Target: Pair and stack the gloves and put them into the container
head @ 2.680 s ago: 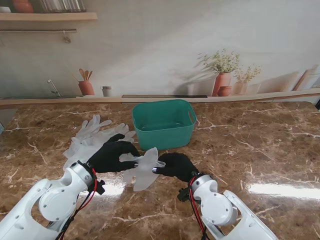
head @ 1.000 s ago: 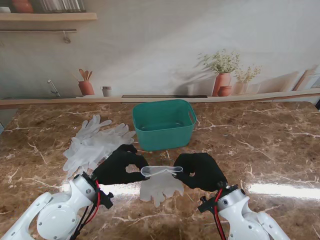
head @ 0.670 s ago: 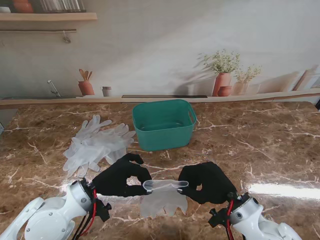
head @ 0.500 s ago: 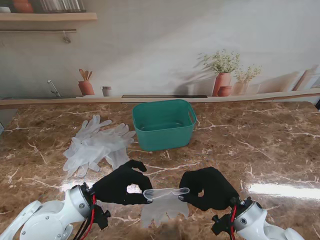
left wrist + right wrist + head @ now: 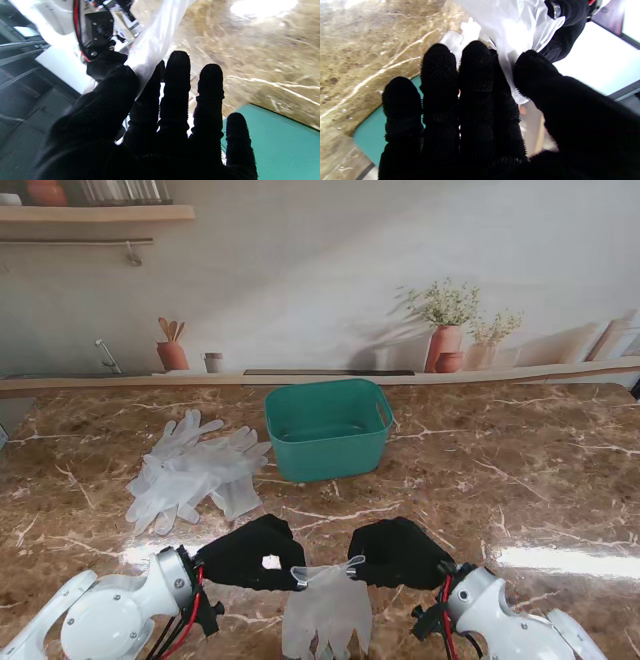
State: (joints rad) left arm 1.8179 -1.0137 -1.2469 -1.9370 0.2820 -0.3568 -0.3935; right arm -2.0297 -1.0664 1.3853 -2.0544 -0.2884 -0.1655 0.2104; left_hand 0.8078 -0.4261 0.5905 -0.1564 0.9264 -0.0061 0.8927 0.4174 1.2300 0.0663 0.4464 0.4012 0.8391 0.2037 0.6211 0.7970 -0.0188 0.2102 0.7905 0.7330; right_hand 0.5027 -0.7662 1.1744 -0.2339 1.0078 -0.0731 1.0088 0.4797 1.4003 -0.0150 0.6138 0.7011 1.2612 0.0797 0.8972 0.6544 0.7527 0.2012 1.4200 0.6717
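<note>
Both robot hands near me, left robot hand (image 5: 250, 552) and right robot hand (image 5: 398, 552) each pinching cuff corner of glove (image 5: 327, 612); fingers dangle so it hangs flat for stacking. Glove pile (image 5: 190, 470) on table (image 5: 520, 480), left of bin (image 5: 328, 428).

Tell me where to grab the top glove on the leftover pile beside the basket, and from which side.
Take the top glove by its cuff end, the end of the glove pile toward the green basket, coming from above. It lies flat, with its fingers fanned away from the basket, so a pinch at the cuff's edge probably lifts one layer.
</note>
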